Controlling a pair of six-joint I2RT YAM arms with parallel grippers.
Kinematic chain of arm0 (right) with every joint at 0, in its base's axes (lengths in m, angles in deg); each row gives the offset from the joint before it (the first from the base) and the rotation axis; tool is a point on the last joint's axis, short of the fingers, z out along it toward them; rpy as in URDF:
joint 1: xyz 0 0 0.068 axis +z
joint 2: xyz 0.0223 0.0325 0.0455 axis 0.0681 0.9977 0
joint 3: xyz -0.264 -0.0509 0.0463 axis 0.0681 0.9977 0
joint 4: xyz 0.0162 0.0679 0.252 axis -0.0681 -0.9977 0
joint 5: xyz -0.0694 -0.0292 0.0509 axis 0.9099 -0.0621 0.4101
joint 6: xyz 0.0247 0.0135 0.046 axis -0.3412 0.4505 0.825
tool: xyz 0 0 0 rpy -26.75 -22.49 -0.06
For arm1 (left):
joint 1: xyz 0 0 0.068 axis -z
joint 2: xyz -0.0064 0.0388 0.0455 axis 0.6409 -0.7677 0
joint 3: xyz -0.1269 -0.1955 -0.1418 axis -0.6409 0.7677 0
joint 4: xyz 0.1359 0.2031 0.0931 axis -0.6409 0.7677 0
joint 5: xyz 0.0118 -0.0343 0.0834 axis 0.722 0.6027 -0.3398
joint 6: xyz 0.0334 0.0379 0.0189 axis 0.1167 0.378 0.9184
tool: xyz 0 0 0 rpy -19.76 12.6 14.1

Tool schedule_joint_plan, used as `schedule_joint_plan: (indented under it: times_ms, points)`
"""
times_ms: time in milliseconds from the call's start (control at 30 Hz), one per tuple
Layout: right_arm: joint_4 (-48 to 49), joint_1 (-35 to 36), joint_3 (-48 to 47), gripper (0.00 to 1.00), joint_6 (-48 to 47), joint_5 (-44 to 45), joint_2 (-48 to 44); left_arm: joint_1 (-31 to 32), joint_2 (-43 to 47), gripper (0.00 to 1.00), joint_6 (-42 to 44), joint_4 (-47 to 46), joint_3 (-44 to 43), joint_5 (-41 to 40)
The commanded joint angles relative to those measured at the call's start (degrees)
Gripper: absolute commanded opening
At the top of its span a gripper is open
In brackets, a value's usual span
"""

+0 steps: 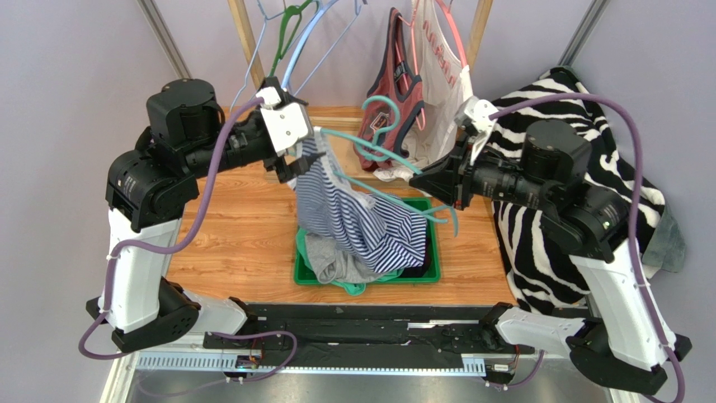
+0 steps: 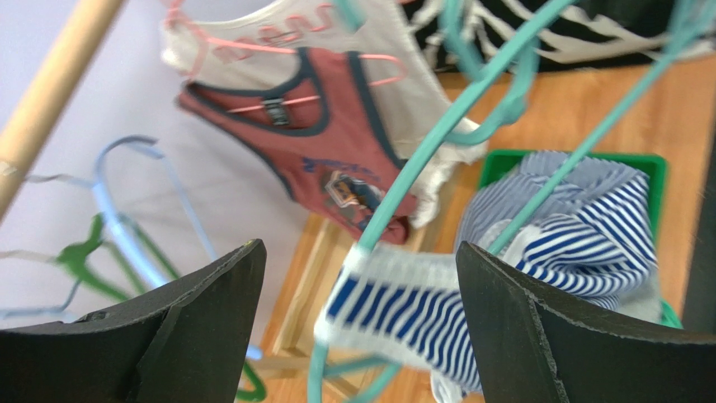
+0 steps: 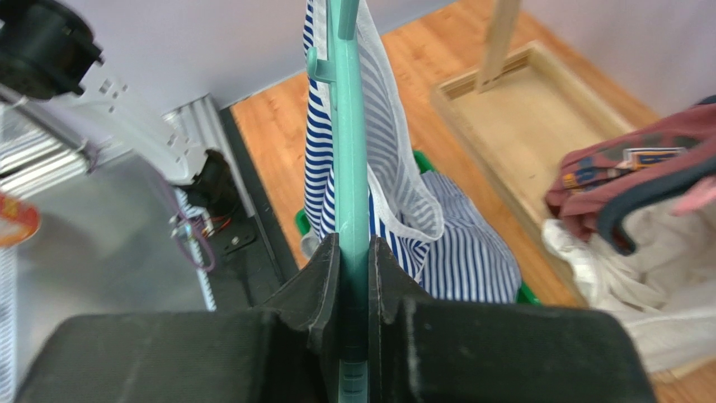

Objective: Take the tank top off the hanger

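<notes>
We are clamping our right hand (image 3: 354, 252) on the teal hanger (image 3: 348, 126) at the centre of the top view. Our left hand (image 2: 360, 252) is gaping, fingers wide apart, with a blurred strap of the striped top (image 1: 357, 218) showing between them. The top is hanging off the hanger into the green bin (image 1: 302, 269) on the desk (image 1: 244, 227).

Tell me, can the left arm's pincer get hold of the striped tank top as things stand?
Probably yes. The left pincer is open, and a strap of the striped tank top sits just ahead, between its fingers, with nothing in front. The right pincer grips the teal hanger.
</notes>
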Motion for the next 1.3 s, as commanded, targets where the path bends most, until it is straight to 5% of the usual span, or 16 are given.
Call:
schedule_joint_plan:
  times_ms: [0, 133, 333, 733, 867, 967, 1267]
  points:
    - [8.0, 0.1, -0.4, 0.00, 2.3, 12.0, -3.8, 0.1, 2.4, 0.92, -8.5, -11.4, -1.9, -14.7]
    - [10.4, 0.1, 0.1, 0.00, 3.0, 15.5, -5.0, -0.1, 4.9, 0.93, -12.3, -13.0, 4.5, -17.6]
    - [10.8, 0.1, -0.5, 0.00, 3.6, 13.9, -5.1, -0.1, 6.0, 0.93, -18.3, -12.1, 14.5, -8.1]
    - [9.9, 0.2, -0.9, 0.00, 3.7, 12.5, -5.3, -0.1, 0.1, 0.86, -21.0, -14.4, 13.2, -7.9]
    - [9.6, 0.2, -1.3, 0.00, 4.0, 11.8, -5.8, -0.1, -0.5, 0.61, -20.8, -14.5, 13.3, -7.6]
    - [9.2, 0.2, -1.3, 0.00, 3.9, 11.9, -6.0, 0.0, -1.2, 0.03, -20.8, -14.6, 12.4, -7.5]
    - [4.7, 0.2, -0.2, 0.00, 4.1, 13.4, -7.9, 0.0, 0.6, 0.00, -20.1, -16.1, 6.7, -14.5]
